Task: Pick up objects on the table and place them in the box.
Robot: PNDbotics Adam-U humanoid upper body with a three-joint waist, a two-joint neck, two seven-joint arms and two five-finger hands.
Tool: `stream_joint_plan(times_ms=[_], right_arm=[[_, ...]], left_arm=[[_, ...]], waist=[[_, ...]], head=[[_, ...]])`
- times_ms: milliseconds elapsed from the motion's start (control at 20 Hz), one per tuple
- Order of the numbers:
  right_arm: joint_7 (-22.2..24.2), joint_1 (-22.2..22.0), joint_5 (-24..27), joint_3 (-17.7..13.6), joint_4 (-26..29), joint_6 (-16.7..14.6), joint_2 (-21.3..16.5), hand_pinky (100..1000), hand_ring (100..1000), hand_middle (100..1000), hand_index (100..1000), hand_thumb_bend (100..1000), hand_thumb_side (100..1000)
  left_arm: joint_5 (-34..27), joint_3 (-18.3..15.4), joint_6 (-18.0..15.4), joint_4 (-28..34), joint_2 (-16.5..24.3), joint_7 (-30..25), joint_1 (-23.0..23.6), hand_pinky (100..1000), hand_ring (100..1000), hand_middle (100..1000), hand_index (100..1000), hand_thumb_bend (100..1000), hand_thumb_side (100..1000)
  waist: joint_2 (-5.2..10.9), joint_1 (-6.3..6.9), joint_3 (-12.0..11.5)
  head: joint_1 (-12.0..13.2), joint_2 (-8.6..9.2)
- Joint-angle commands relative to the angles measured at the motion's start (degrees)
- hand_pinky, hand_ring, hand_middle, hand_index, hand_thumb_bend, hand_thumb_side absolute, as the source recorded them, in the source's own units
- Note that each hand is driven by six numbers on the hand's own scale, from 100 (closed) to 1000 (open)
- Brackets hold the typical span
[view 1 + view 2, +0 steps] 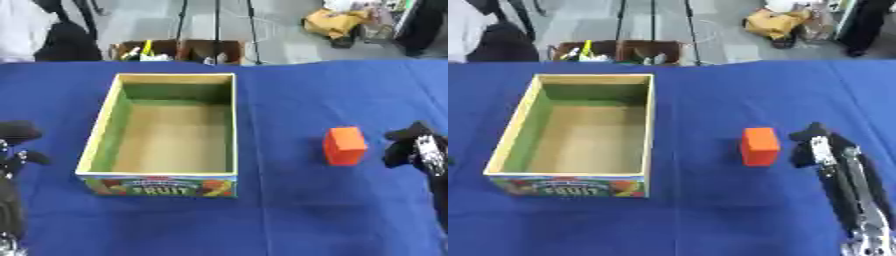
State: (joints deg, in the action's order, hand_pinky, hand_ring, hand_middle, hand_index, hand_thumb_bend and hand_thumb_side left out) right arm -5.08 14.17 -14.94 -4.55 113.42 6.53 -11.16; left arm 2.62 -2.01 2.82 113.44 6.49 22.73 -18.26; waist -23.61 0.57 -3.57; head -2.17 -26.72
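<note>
Blue cloth: spread over the whole bench [289, 210].
Box [98, 131]: open cardboard carton, left of centre, green inner walls, brown floor, "FRUIT" printed on the near side; nothing seen inside.
Block [759, 146]: orange, upright on the cloth, well right of the box, outside it.
Right hand [815, 145]: black, just beside the block on its right, not touching; fingers seem curled downward with nothing in them.
Left hand [16, 150]: at the left edge, near the box's left wall, apart from it; fingers curled, holding nothing.
</note>
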Motion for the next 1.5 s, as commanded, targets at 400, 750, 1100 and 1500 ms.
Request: stream_joint_plan(times_ms=[400,750,1100,1500], right_arm=[[0.34,0.32,0.45,-0.04,1.17,0.12,-0.47,513,503,462,643,100,959],[-0.01,0.71,-0.34,-0.34,1.17,-1.00,-1.42,523,519,476,655,100,958],[-1.52,3.00,-5.92,-1.64,1.17,-6.38,-9.07,562,582,523,675,100,932],[0.58,5.47,-11.75,-1.02,1.17,-9.02,-21.81,622,680,619,744,104,941]], left_arm=[[-0.18,-0.20,-0.07,1.15,0.57,0.03,-0.54,373,622,565,528,100,900],[-0.12,-0.27,-0.03,1.15,0.61,0.12,-0.49,373,624,566,530,100,900],[-0.09,-0.25,0.04,1.15,0.74,0.16,-0.30,373,625,566,530,100,900],[-0.14,-0.08,0.21,1.15,0.92,0.02,0.00,372,628,567,530,100,897]], waist=[[1.49,0.14,-0.04],[1.58,0.07,0.00],[1.88,-0.14,0.12],[2.30,-0.20,-0.28]], head=[[-0.18,0.24],[-0.23,0.27],[-0.28,0.06],[-0.74,-0.32]])
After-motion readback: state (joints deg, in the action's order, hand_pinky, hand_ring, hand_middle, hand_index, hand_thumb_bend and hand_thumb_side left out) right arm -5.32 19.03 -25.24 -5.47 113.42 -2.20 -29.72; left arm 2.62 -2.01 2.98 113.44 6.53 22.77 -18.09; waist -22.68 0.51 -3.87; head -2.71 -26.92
